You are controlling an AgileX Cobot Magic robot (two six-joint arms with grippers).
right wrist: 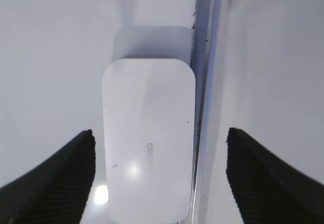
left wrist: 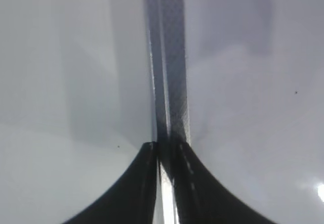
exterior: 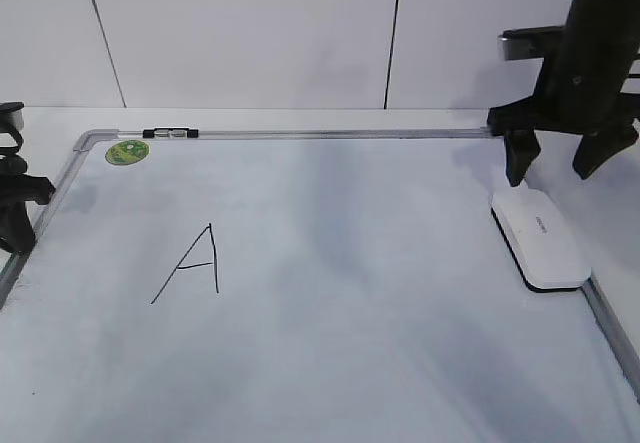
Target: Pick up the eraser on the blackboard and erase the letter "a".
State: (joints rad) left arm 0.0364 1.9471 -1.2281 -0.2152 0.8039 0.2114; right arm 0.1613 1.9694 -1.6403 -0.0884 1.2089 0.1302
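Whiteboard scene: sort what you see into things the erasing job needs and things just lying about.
For the job:
- eraser, white, at the board's right edge
- blackboard, really a white board with a metal frame
- drawn letter, an angular capital A
- right claw, open above the eraser

Just there:
- green sticker
- left claw, shut on the left frame

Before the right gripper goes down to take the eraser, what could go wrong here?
1. The eraser lies right against the blackboard's frame. The open right gripper has one finger outside that rail, so it may land on the rail or table, not the eraser's side.
2. The only letter visible is an angular "A", far across the board; no cursive "a" shows, so the wrong mark may be wiped.
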